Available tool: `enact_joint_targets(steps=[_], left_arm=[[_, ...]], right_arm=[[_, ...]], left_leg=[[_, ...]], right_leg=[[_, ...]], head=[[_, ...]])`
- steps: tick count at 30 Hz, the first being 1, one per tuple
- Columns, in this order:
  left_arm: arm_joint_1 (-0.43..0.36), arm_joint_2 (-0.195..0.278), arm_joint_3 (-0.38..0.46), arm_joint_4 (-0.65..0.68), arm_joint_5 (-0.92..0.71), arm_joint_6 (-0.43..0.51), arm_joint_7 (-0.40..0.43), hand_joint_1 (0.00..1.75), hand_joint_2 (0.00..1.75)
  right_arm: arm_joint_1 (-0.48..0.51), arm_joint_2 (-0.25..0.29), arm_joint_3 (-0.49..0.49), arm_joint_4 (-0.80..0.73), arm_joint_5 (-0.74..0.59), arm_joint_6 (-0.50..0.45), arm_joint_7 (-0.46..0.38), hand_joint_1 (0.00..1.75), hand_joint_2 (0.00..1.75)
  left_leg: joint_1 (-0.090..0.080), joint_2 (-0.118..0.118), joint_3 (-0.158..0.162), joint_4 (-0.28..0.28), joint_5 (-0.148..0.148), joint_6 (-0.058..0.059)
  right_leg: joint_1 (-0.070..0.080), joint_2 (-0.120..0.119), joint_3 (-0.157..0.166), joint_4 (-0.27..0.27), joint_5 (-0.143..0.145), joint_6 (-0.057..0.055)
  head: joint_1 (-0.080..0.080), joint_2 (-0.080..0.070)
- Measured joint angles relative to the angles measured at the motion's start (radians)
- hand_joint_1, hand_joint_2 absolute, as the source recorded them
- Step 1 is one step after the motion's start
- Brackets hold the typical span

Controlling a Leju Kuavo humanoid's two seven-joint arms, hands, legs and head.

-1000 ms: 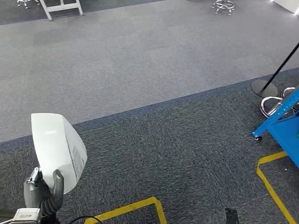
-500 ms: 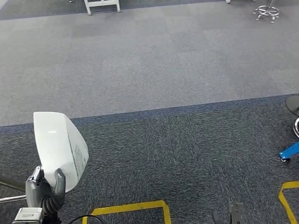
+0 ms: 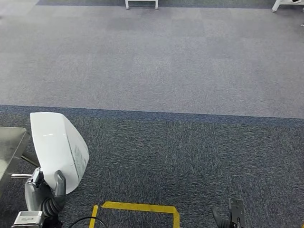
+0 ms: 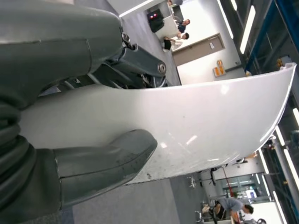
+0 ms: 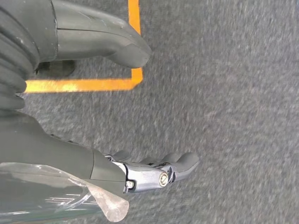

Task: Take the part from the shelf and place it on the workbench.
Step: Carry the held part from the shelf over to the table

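We are holding one white part [image 3: 57,147] upright in our left robot hand [image 3: 44,195], thumb pressed on one face and fingers on the other, low at our left side above the carpet. In the left wrist view the thumb [image 4: 102,161] is lying flat along the glossy shell, so the grip looks like a pinch near its lower edge with most of the part standing free above it.

We are judging that the smooth curved surface could be slipping or tilting in that narrow pinch as we walk, and a jolt could be dropping it on the floor. One grey metal worktop [image 3: 9,145] is showing its corner just beside the part, at the left edge; swinging in too close could be knocking the part against that edge.

Our right robot hand [image 5: 116,112] is hanging over the carpet, spread and holding nothing.

One yellow tape line [image 3: 139,208] is marking the floor ahead of our feet.
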Motion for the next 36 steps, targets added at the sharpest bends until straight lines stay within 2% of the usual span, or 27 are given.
enact_joint_targets(steps=[6,8,9,10,11,12,13,14,15,16,17,18,20,22,23,24,25,27,29,30,31,32,33,34,36], left_arm=[[0.000,0.000,0.000,0.000,0.000,0.000,0.000,1.75,1.75],[0.000,0.000,-0.001,0.000,0.000,0.001,0.000,1.75,1.75],[0.000,0.000,-0.001,0.000,0.000,0.002,0.000,1.75,1.75],[-0.001,-0.001,-0.005,0.001,0.000,0.003,0.000,1.75,1.75],[-0.003,-0.001,-0.008,0.003,0.000,0.005,0.001,1.75,1.75],[-0.006,-0.002,-0.013,0.007,0.000,0.008,0.001,1.75,1.75],[-0.007,-0.003,-0.017,0.010,0.000,0.012,0.001,1.75,1.75],[-0.008,-0.004,-0.020,0.013,-0.001,0.018,0.001,1.75,1.75],[-0.008,-0.005,-0.023,0.015,-0.002,0.024,0.000,1.75,1.75],[-0.007,-0.006,-0.024,0.015,-0.003,0.030,-0.001,1.75,1.75],[-0.007,-0.006,-0.026,0.015,-0.004,0.036,-0.003,1.75,1.75],[-0.008,-0.006,-0.027,0.016,-0.004,0.044,-0.005,1.75,1.75],[-0.013,-0.007,-0.029,0.016,-0.004,0.060,-0.012,1.75,1.75],[-0.015,-0.008,-0.031,0.016,-0.003,0.084,-0.015,1.75,1.75],[-0.016,-0.008,-0.031,0.016,-0.003,0.097,-0.016,1.75,1.75],[-0.016,-0.008,-0.032,0.015,-0.002,0.112,-0.016,1.75,1.75],[-0.016,-0.008,-0.033,0.015,-0.002,0.127,-0.016,1.75,1.75],[-0.018,-0.008,-0.039,0.010,-0.002,0.164,-0.016,1.75,1.75],[-0.023,-0.007,-0.046,0.001,-0.002,0.195,-0.017,1.75,1.75],[-0.025,-0.007,-0.048,-0.004,-0.002,0.205,-0.017,1.75,1.75],[-0.025,-0.007,-0.050,-0.008,-0.002,0.212,-0.017,1.75,1.75],[-0.024,-0.007,-0.051,-0.012,-0.002,0.218,-0.017,1.75,1.75],[-0.025,-0.007,-0.052,-0.017,-0.003,0.224,-0.017,1.75,1.75],[-0.027,-0.008,-0.054,-0.021,-0.004,0.227,-0.017,1.75,1.75],[-0.032,-0.009,-0.058,-0.026,-0.005,0.230,-0.018,1.75,1.75]], right_arm=[[-0.001,0.002,0.000,-0.002,0.000,0.001,0.000,0.00,1.75],[-0.001,0.002,-0.001,-0.004,-0.001,0.001,0.000,0.00,1.75],[-0.001,0.002,-0.002,-0.005,-0.001,0.002,0.000,0.00,1.75],[0.002,0.003,-0.005,-0.005,0.000,0.004,0.004,0.00,1.75],[0.005,0.004,-0.009,-0.005,0.000,0.005,0.008,0.00,1.75],[0.009,0.005,-0.014,-0.005,0.001,0.007,0.014,0.00,1.75],[0.013,0.006,-0.019,-0.005,0.002,0.009,0.020,0.00,1.75],[0.013,0.006,-0.023,-0.005,0.003,0.009,0.022,0.00,1.75],[0.013,0.007,-0.024,-0.005,0.005,0.010,0.024,0.00,1.75],[0.013,0.009,-0.025,-0.006,0.007,0.012,0.024,0.00,1.75],[0.012,0.011,-0.026,-0.007,0.009,0.013,0.024,0.00,1.75],[0.011,0.012,-0.028,-0.008,0.012,0.014,0.024,0.00,1.75],[0.013,0.013,-0.035,-0.011,0.017,0.016,0.023,0.00,1.75],[0.017,0.013,-0.042,-0.011,0.020,0.017,0.023,0.00,1.75],[0.018,0.013,-0.045,-0.011,0.021,0.018,0.023,0.00,1.75],[0.018,0.013,-0.048,-0.012,0.023,0.019,0.023,0.00,1.75],[0.017,0.013,-0.050,-0.012,0.024,0.019,0.023,0.00,1.75],[0.017,0.013,-0.055,-0.013,0.027,0.019,0.022,0.00,1.75],[0.016,0.013,-0.062,-0.014,0.029,0.021,0.022,0.00,1.75],[0.015,0.014,-0.065,-0.014,0.030,0.021,0.022,0.00,1.75],[0.013,0.015,-0.066,-0.014,0.030,0.023,0.022,0.00,1.75],[0.011,0.017,-0.067,-0.016,0.031,0.024,0.022,0.00,1.75],[0.009,0.018,-0.068,-0.017,0.031,0.025,0.021,0.00,1.75],[0.007,0.018,-0.069,-0.019,0.031,0.027,0.021,0.00,1.75],[0.010,0.019,-0.071,-0.020,0.031,0.028,0.021,0.00,1.75]], left_leg=[[0.001,-0.006,0.002,-0.004,0.002,0.004],[0.005,-0.010,0.006,-0.009,0.004,0.007],[0.007,-0.015,0.008,-0.011,0.005,0.010],[0.008,-0.032,0.010,-0.013,0.006,0.015],[0.008,-0.060,0.013,-0.012,0.006,0.018],[0.008,-0.095,0.012,-0.008,0.004,0.018],[0.008,-0.129,0.010,-0.005,0.004,0.015],[0.009,-0.153,0.008,-0.003,0.004,0.008],[0.011,-0.168,0.003,-0.002,0.006,0.000],[0.014,-0.175,-0.001,-0.002,0.008,-0.006],[0.013,-0.162,-0.005,0.005,0.003,-0.011],[0.013,-0.138,-0.014,0.024,-0.010,-0.016],[0.013,-0.076,-0.056,0.119,-0.063,-0.025],[0.019,-0.056,-0.113,0.242,-0.114,-0.033],[0.022,-0.054,-0.127,0.272,-0.118,-0.036],[0.024,-0.051,-0.122,0.264,-0.102,-0.037],[0.025,-0.045,-0.099,0.219,-0.071,-0.037],[0.019,-0.001,-0.031,0.084,-0.013,-0.031],[0.008,0.036,0.004,0.010,0.000,-0.019],[0.004,0.035,0.004,0.005,-0.006,-0.013],[0.003,0.024,0.003,0.004,-0.007,-0.007],[0.005,0.012,0.005,-0.001,-0.006,-0.002],[0.007,0.000,0.009,-0.005,-0.005,0.005],[0.010,-0.011,0.013,-0.010,-0.002,0.011],[0.014,-0.038,0.016,-0.013,-0.001,0.019]], right_leg=[[-0.001,-0.004,0.004,-0.001,-0.002,0.004],[-0.003,0.015,-0.001,0.003,-0.009,0.006],[-0.005,0.039,-0.008,0.017,-0.019,0.007],[-0.006,0.074,-0.052,0.097,-0.052,0.008],[-0.007,0.108,-0.077,0.128,-0.044,0.007],[-0.011,0.154,-0.089,0.126,-0.031,0.005],[-0.013,0.188,-0.096,0.116,-0.012,0.003],[-0.014,0.207,-0.067,0.041,0.029,-0.002],[-0.014,0.220,-0.054,0.014,0.033,-0.007],[-0.013,0.208,-0.052,0.013,0.035,-0.012],[-0.013,0.197,-0.050,0.009,0.037,-0.019],[-0.014,0.184,-0.047,0.005,0.039,-0.025],[-0.012,0.154,-0.041,0.000,0.038,-0.035],[-0.009,0.123,-0.038,0.000,0.034,-0.040],[-0.009,0.107,-0.036,0.000,0.031,-0.040],[-0.009,0.094,-0.033,0.000,0.029,-0.039],[-0.009,0.081,-0.029,0.000,0.026,-0.037],[-0.006,0.056,-0.018,0.000,0.017,-0.028],[-0.001,0.033,-0.011,0.001,0.009,-0.016],[0.001,0.021,-0.009,0.001,0.006,-0.010],[0.001,0.010,-0.005,-0.001,0.003,-0.006],[-0.001,0.010,-0.002,0.000,-0.002,0.000],[-0.003,0.027,-0.004,0.012,-0.014,0.004],[-0.005,0.054,-0.017,0.043,-0.034,0.007],[-0.007,0.115,-0.082,0.169,-0.091,0.010]], head=[[0.000,0.000],[0.001,0.000],[0.004,0.000],[0.007,0.000],[0.010,0.000],[0.012,0.000],[0.012,0.000],[0.012,0.000],[0.012,0.000],[0.012,0.000],[0.012,0.000],[0.008,0.000],[0.002,0.000],[0.000,0.000],[0.000,0.000],[0.000,0.000],[0.000,0.000],[-0.001,0.000],[0.000,0.000],[0.001,0.000],[0.002,0.000],[0.004,0.000],[0.005,0.000],[0.009,0.000],[0.015,0.000]])
